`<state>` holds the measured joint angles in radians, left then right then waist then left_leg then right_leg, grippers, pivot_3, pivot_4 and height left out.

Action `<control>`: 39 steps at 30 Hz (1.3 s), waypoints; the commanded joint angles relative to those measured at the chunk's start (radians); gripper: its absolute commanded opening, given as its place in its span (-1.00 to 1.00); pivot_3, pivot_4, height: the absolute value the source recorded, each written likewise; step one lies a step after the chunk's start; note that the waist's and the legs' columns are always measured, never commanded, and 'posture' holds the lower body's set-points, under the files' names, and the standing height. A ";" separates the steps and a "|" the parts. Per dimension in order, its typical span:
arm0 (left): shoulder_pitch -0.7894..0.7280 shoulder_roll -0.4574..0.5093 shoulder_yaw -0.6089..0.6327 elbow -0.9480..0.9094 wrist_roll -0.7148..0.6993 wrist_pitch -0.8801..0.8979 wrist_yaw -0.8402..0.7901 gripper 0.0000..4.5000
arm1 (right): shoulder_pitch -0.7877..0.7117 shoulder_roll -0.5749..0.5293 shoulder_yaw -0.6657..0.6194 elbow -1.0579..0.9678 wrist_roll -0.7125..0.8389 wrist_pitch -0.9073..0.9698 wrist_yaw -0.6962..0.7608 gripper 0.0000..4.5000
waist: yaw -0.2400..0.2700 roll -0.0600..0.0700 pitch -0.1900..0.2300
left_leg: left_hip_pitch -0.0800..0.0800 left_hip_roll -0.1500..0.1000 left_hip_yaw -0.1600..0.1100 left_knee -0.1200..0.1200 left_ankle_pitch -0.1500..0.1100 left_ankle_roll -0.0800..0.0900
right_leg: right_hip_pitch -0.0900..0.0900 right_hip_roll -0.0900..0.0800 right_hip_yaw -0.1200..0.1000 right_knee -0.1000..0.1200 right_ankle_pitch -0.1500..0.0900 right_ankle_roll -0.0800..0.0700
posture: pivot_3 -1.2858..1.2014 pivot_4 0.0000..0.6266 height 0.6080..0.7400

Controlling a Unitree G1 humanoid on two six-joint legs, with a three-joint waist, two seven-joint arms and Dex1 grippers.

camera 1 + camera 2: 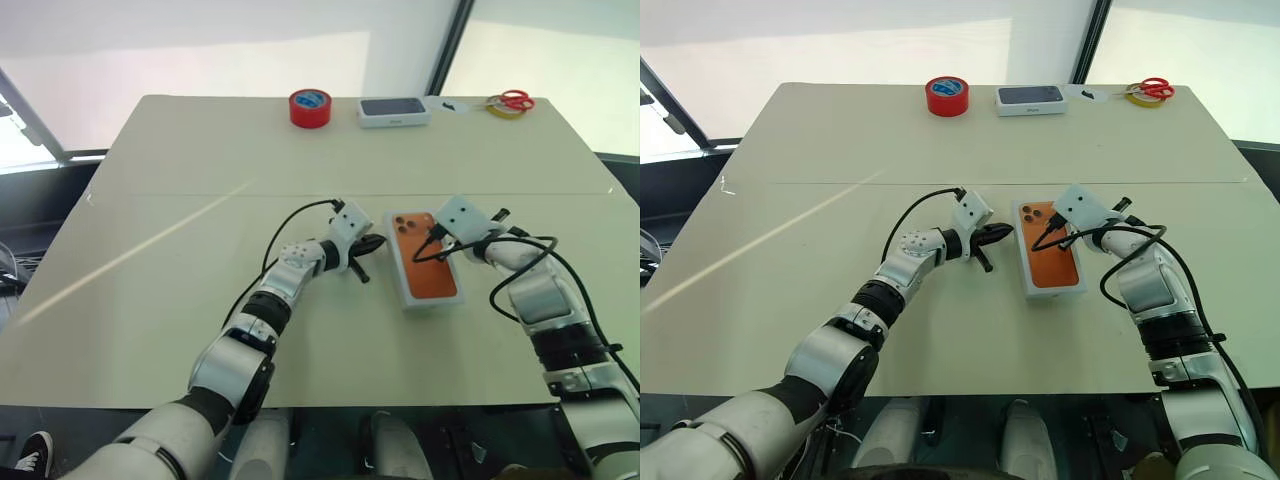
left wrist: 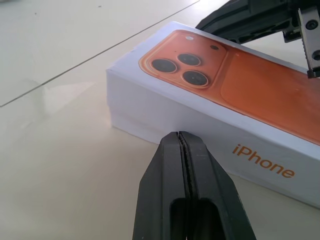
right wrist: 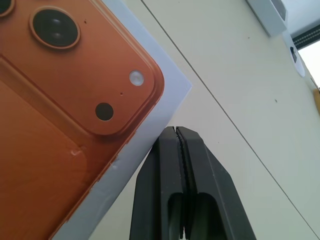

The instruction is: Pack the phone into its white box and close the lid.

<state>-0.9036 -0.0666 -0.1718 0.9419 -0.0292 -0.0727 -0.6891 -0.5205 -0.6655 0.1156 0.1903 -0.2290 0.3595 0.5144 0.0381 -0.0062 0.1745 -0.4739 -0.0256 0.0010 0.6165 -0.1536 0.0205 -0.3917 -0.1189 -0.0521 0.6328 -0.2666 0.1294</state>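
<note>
Left eye view: lid (image 1: 431,268) lies between closed, empty left hand (image 1: 371,246) and right hand (image 1: 437,243).

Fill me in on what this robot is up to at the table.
It is packing a phone. The white box lies shut on the table, its lid, printed with an orange phone, already on. The left gripper and the right gripper are both shut, holding nothing, at opposite sides of the box. Red tape, another flat box and scissors sit along the far edge.
</note>
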 commanded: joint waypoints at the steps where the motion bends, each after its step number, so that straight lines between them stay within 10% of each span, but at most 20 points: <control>1: -0.008 -0.006 -0.001 -0.048 -0.003 0.003 -0.030 -1.00 | 0.007 -0.047 -0.038 -0.018 0.009 -0.014 0.025 -0.98 | 0.001 0.000 0.000 | 0.000 0.000 0.000 0.000 0.000 0.000 | 0.000 0.000 0.000 0.000 0.000 0.000 | 0.03 -0.52 1.00; 14: 0.331 0.094 -0.103 -0.540 -0.095 0.245 -0.277 -1.00 | 0.278 -0.171 -0.110 -0.320 0.170 0.107 0.271 -0.98 | 0.000 0.002 -0.002 | 0.004 0.002 0.000 -0.001 0.000 0.000 | 0.004 0.000 0.000 -0.001 0.000 0.000 | 0.03 -0.52 1.00; 39: 0.239 0.015 -0.108 -0.412 -0.038 0.173 -0.132 -1.00 | 0.239 -0.179 -0.086 -0.330 0.169 0.152 0.274 -0.98 | 0.002 0.002 -0.001 | 0.004 0.002 -0.001 0.000 0.000 0.000 | 0.004 0.000 0.000 -0.001 -0.001 -0.001 | 0.03 -0.52 1.00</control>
<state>-0.6389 -0.0322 -0.2756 0.5442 -0.0656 0.1216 -0.8257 -0.2561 -0.8447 0.0340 -0.1250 -0.0647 0.5186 0.7907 0.0403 -0.0037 0.1730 -0.4704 -0.0236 0.0002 0.6166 -0.1539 0.0202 -0.3880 -0.1193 -0.0518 0.6314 -0.2672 0.1283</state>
